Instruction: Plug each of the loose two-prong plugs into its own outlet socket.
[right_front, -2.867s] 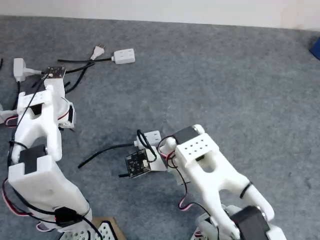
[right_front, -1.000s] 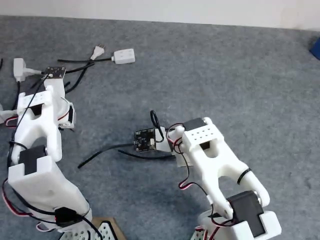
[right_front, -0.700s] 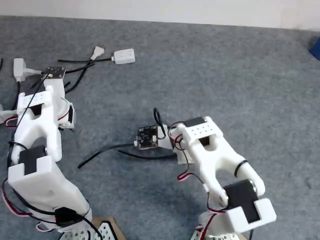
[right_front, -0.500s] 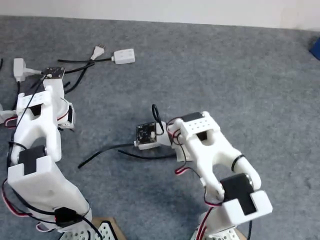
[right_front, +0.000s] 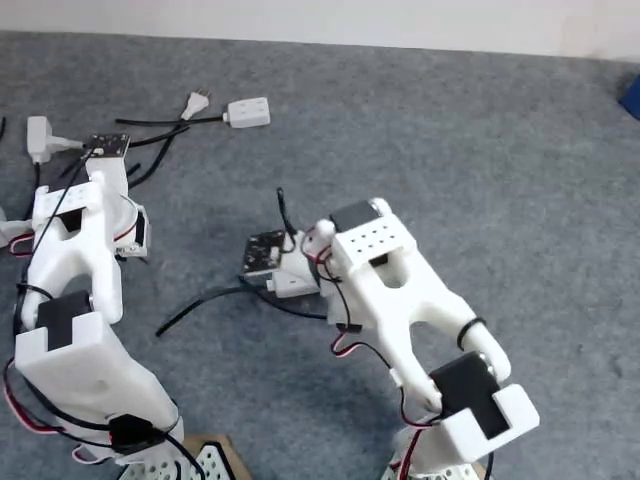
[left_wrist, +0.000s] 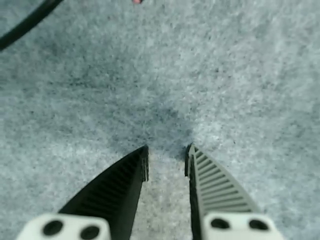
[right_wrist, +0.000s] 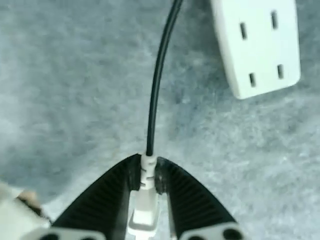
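White plug pinched in the right jaws, its black cord running beside an outlet socket; left jaws spread above grey worktop.

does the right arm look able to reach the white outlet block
Probably yes: the right claw, shut on a plug, is close to the outlet block, with only bare carpet between them.

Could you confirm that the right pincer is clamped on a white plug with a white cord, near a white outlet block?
Not quite: the cord is black, not white, as the right wrist view shows. The right pincer is indeed clamped on the white plug, near a white outlet block.
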